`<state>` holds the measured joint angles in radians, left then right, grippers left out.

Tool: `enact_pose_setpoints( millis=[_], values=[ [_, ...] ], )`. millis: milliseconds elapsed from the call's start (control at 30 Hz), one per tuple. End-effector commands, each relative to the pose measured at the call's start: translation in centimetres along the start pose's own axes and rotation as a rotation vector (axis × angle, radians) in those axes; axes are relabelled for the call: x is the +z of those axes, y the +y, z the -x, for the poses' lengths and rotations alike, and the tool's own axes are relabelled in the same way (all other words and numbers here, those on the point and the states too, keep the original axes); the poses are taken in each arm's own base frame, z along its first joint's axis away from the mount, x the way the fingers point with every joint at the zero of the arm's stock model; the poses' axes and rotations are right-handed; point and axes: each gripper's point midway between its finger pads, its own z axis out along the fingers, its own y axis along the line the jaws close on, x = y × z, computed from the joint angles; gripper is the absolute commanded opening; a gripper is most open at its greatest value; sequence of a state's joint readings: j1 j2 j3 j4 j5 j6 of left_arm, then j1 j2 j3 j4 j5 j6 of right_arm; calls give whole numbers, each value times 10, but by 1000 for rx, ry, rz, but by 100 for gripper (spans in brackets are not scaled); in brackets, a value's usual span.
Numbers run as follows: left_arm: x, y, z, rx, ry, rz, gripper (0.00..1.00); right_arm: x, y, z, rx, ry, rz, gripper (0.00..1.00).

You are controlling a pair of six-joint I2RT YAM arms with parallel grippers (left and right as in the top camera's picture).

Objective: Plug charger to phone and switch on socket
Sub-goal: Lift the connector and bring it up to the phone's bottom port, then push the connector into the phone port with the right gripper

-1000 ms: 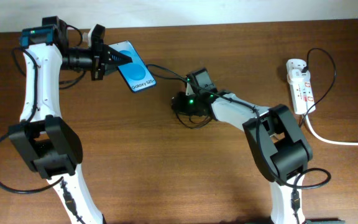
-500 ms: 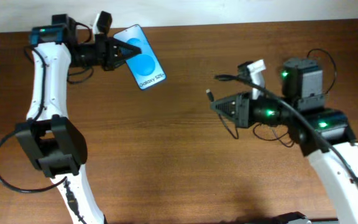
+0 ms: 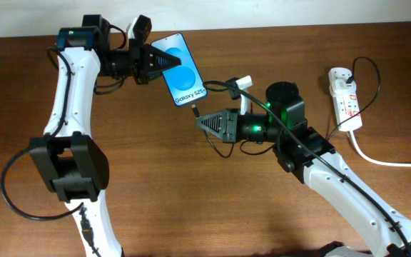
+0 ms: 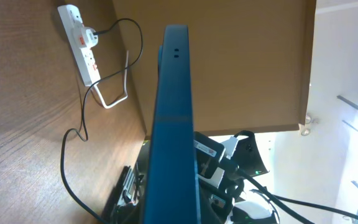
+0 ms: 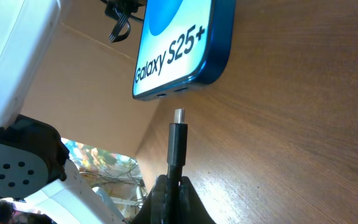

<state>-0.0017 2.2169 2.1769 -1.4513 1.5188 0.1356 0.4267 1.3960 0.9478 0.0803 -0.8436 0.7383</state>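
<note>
My left gripper point(image 3: 150, 62) is shut on the phone point(image 3: 181, 69) and holds it above the table, its blue "Galaxy S25" screen up. In the left wrist view the phone point(image 4: 174, 118) shows edge-on. My right gripper point(image 3: 203, 121) is shut on the charger's black connector point(image 5: 177, 140), its metal tip a short gap below the phone's bottom edge point(image 5: 182, 56). The thin black charger cable point(image 3: 223, 86) loops back over the right arm. The socket point(image 3: 344, 97), a white power strip with a black plug and white cord, lies at the far right; it also shows in the left wrist view point(image 4: 86, 40).
The thick white cord point(image 3: 387, 161) runs off the right edge of the wooden table point(image 3: 155, 185). The far table edge and a white wall point(image 3: 262, 13) are just behind the phone.
The left gripper carried the phone rightward toward the centre. The right gripper moved left and toward the phone with the connector, so the tip now sits just below the phone's bottom edge.
</note>
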Motion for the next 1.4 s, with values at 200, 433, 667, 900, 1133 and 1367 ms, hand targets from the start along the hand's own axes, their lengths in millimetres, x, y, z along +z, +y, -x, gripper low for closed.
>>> enact_pose_setpoints(
  millis=[200, 433, 667, 900, 1133, 1367],
  values=[
    [0, -15, 1, 9, -6, -55, 0, 2, 9, 3, -33, -5, 40, 4],
    [0, -16, 1, 8, -5, -55, 0, 1, 10, 5, -44, -16, 42, 5],
    [0, -16, 1, 4, -5, -55, 0, 1, 7, 9, -43, -34, 23, 4],
    [0, -16, 0, -3, -5, -55, 0, 1, -4, 7, -10, -38, -25, 4],
    [-3, -15, 4, 32, -15, -53, 0, -1, 10, 4, -37, -2, 52, 4],
    [-2, -15, 4, 30, -12, -54, 0, -8, 5, 10, -30, -14, 50, 4]
  ],
)
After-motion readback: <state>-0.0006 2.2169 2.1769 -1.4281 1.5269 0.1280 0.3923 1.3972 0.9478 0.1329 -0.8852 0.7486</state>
